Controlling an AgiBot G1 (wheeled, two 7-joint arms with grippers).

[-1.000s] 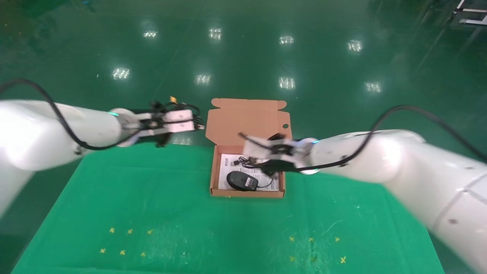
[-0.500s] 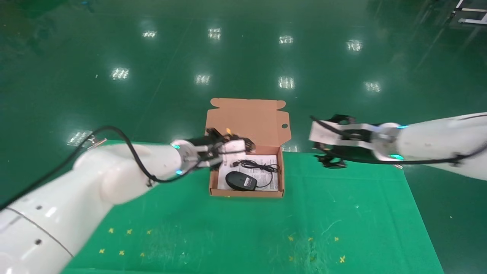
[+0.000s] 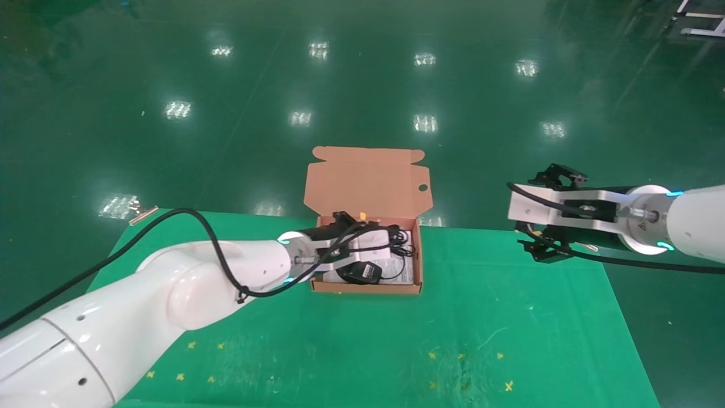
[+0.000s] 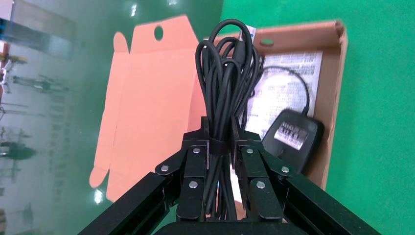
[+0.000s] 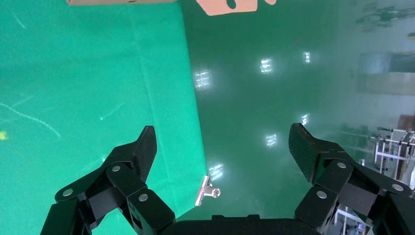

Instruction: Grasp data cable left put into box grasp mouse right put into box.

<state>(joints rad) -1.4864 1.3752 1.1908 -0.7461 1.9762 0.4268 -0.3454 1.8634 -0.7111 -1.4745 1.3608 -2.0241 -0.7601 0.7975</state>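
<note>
Bright overhead lamps glare off the glossy floor (image 3: 362,85).

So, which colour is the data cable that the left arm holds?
Black; the data cable shows best in the left wrist view.

A glossy dark green floor (image 3: 362,85) mirrors rows of ceiling lights beyond the bright green table cloth (image 3: 351,345).

The right claw (image 5: 222,147) hangs with its two black fingers (image 5: 134,156) spread wide, nothing between them. Beneath it the green bench (image 5: 88,73) ends at a straight edge, with glossy green floor (image 5: 274,88) beyond. A metal clip (image 5: 205,190) sits at that edge. Bits of the orange box (image 5: 226,6) show past the bench's far end.
</note>
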